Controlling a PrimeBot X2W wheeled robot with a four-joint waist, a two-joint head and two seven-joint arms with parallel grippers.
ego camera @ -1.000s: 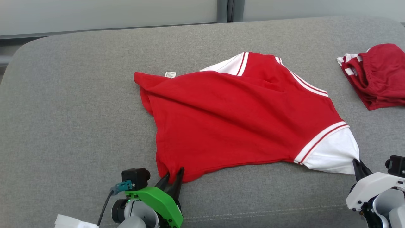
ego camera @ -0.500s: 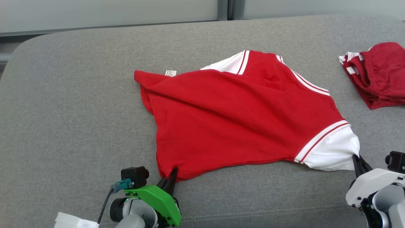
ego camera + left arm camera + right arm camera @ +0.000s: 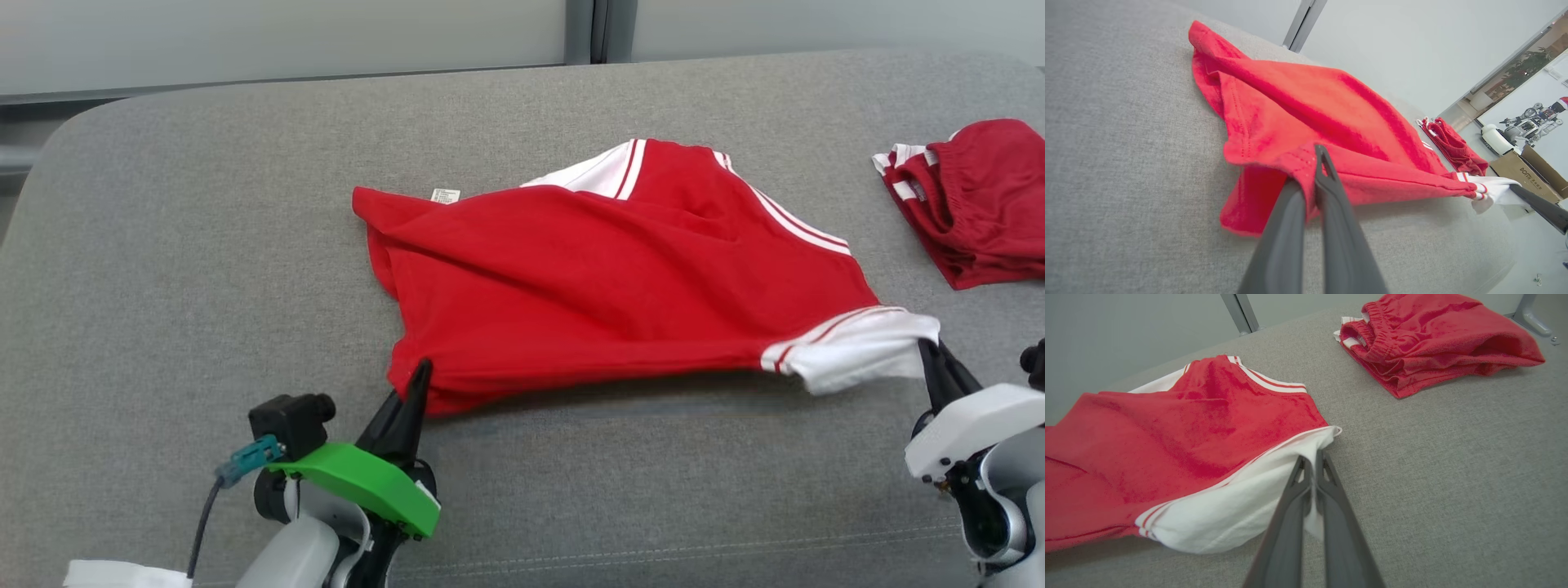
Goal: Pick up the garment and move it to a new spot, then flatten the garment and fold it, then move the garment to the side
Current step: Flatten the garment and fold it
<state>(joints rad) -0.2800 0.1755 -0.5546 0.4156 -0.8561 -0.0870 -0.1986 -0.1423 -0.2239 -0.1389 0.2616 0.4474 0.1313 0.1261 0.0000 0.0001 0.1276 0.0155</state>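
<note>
The cardboard box (image 3: 1524,176) carries dark lettering that reads roughly "DOMI".

A grey fabric-covered surface (image 3: 163,245) with a rounded far-left corner stood before pale, evenly lit wall panels (image 3: 286,33), which a dark upright post (image 3: 600,28) divided. Beyond its right edge, a cardboard box (image 3: 1519,173) sat on a pale floor (image 3: 1535,253).
</note>
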